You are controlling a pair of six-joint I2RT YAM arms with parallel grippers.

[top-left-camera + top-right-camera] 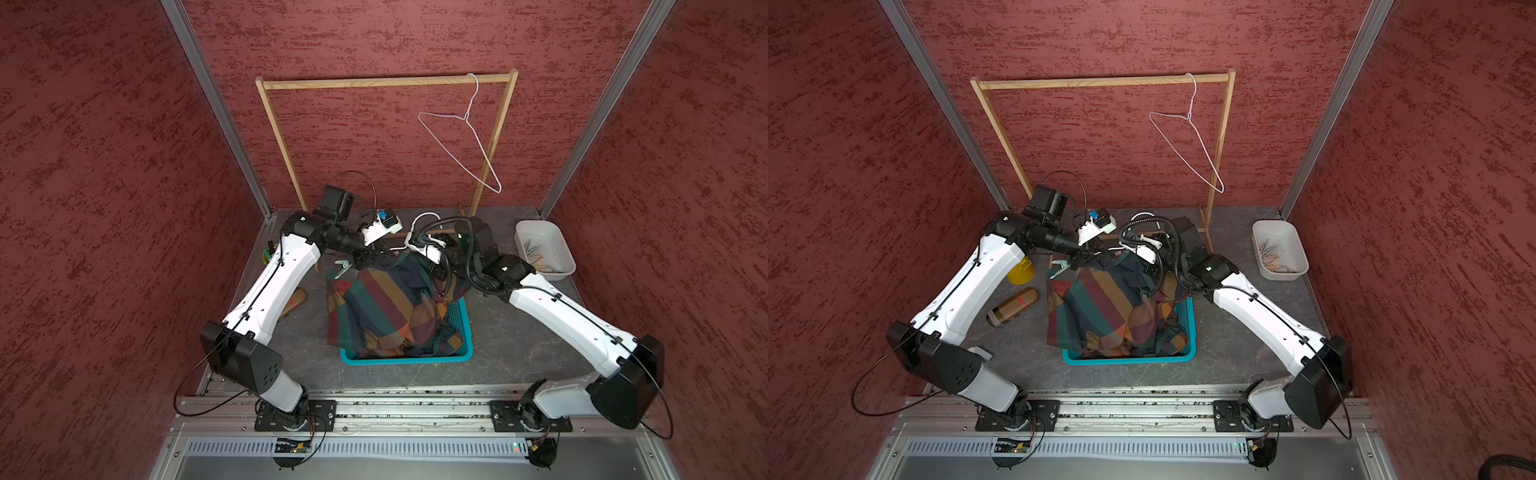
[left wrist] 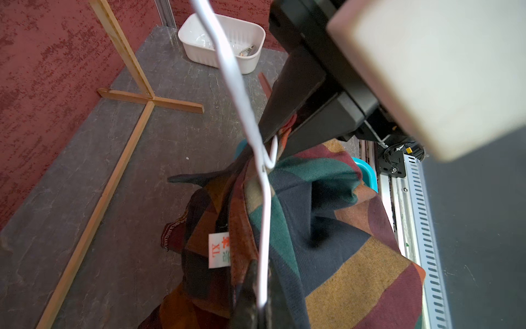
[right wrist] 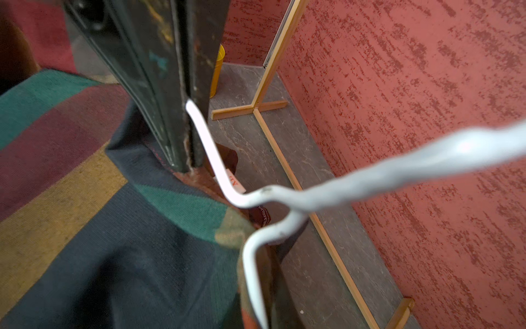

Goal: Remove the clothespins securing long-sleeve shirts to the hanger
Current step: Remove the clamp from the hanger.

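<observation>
My left gripper [image 2: 263,284] pinches the hanger wire [image 2: 266,216]; my right gripper [image 2: 271,146] (tips buried in shirt [image 2: 327,228]) I can't judge.

The white neck label [image 2: 219,250] in the plaid shirt [image 2: 327,228] reads "XL".

Plaid shirts [image 1: 395,307] drape over basket [image 1: 407,360]; clothespins [image 1: 536,254] lie in tray [image 1: 544,233].
</observation>
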